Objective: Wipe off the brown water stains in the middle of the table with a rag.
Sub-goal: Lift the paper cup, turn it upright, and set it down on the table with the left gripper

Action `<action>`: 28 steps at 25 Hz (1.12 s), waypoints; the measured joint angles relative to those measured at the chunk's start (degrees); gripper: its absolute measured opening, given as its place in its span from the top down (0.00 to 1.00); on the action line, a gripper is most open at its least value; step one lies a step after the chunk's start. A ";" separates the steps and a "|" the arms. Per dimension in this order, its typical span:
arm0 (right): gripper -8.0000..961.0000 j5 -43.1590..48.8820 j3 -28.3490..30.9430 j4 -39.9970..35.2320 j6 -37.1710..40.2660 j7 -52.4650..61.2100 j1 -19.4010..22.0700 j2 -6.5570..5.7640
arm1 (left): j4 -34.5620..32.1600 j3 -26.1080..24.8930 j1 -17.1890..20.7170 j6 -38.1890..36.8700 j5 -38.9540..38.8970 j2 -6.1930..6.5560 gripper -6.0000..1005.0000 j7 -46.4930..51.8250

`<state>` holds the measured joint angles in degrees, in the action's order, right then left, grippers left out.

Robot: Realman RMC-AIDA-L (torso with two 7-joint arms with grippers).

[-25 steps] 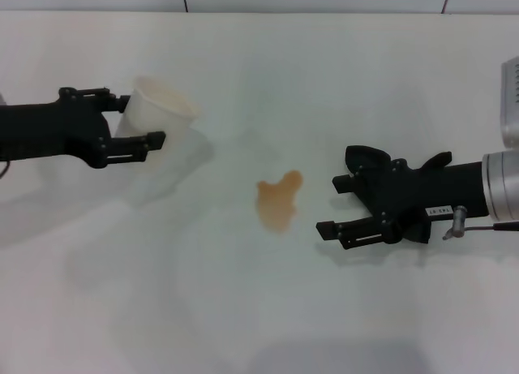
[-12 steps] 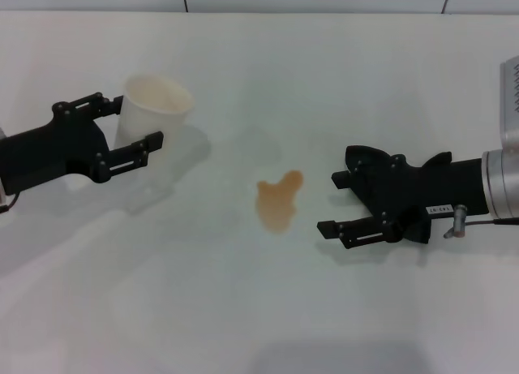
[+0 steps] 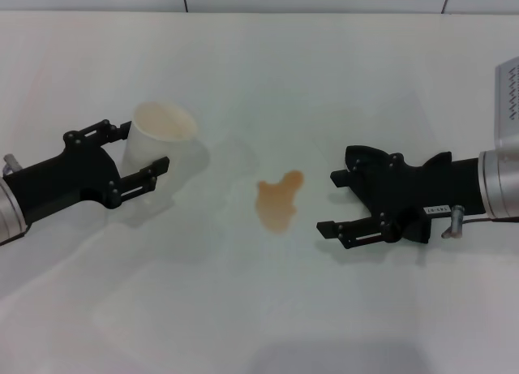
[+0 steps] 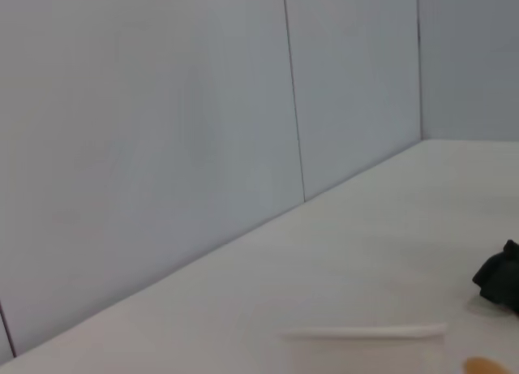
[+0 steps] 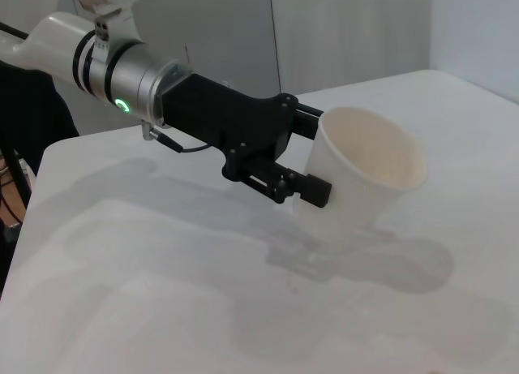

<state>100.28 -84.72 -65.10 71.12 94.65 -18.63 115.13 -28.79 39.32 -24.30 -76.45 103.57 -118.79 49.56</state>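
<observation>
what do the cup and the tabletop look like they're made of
The cup, gripped by the left pincer: probably thin, matte, off-white plastic or paper; its wall looks slightly translucent. The table: a smooth white laminate-like surface with a faint sheen; the brown water stains pool on top rather than soaking in.

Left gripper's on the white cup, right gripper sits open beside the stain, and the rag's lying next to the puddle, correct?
The black rag lies next to the puddle, under the right gripper. The rest holds in the head view: the left gripper is closed around the white cup, and the right gripper is open beside the brown water stains on the table.
</observation>
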 joint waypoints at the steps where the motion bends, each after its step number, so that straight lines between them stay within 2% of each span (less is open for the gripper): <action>1: 0.15 0.01 -0.06 -0.01 -0.04 -0.01 0.00 0.00 | 0.17 0.00 0.01 0.13 0.02 0.00 0.24 -0.15; 28: 0.15 0.53 -1.12 -0.21 -0.78 -0.08 0.00 0.09 | 0.79 0.29 3.07 0.75 -0.37 -0.42 0.22 -1.96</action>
<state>100.82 -85.84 -65.31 70.34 94.57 -18.63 115.23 -28.00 39.61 -21.23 -75.69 103.20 -119.20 47.61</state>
